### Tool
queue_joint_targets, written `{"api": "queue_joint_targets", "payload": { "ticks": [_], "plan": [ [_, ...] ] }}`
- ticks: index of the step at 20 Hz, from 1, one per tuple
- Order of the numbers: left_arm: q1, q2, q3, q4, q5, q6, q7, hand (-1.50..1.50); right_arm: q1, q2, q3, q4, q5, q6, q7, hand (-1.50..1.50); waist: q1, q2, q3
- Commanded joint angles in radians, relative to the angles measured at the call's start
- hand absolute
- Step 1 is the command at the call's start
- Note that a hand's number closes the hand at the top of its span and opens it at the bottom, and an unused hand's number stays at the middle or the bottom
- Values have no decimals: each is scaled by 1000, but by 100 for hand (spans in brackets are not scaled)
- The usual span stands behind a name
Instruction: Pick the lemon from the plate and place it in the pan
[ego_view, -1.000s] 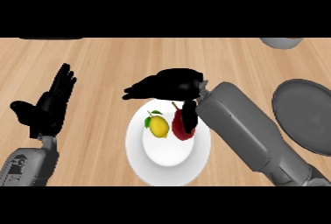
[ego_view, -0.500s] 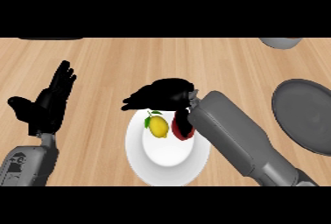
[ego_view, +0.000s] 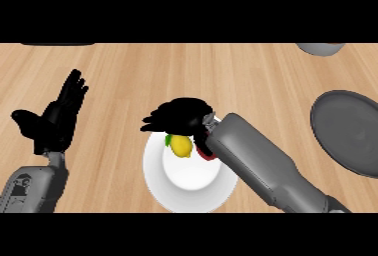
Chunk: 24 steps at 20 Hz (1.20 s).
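I'm seeing my left hand resting open at the left, fingers up. My right hand is hovering over the plate, its fingers curling just above the lemon, not yet closing on it. The pan is sitting far right on the tabletop.

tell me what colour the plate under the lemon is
White; the plate shows plainly in the head view.

Two forearms: smooth grey, rounded casings. Left hand: matte black, slender fingers, thumb. Right hand: matte black, same build.
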Motion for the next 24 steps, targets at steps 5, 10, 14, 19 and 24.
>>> {"api": "queue_joint_targets", "payload": {
  "ticks": [5, 10, 14, 19, 24],
  "plan": [
    [31, -15, 10, -43, -18, -13, 26, 0, 0, 41, -19, 32, 64, 16, -9, -150, 3, -1, 0],
    [-19, -42, 9, 8, -54, 16, 9, 0, 7, 42, 25, 132, 134, -93, -56, -150, 2, 2, 0],
    [-30, -43, 15, -5, -47, -6, 22, 0, -9, 43, 50, 174, 91, -108, -28, -150, 5, 1, 0],
    [-7, -32, 39, 1, -30, -44, -5, 0, -24, 43, 82, 230, 79, -96, -17, -150, 9, 2, 0],
    [-31, -45, 27, 28, -57, -27, -2, 0, -68, 43, 132, 306, 62, -166, -175, 150, 14, 6, 0]
  ]
}}
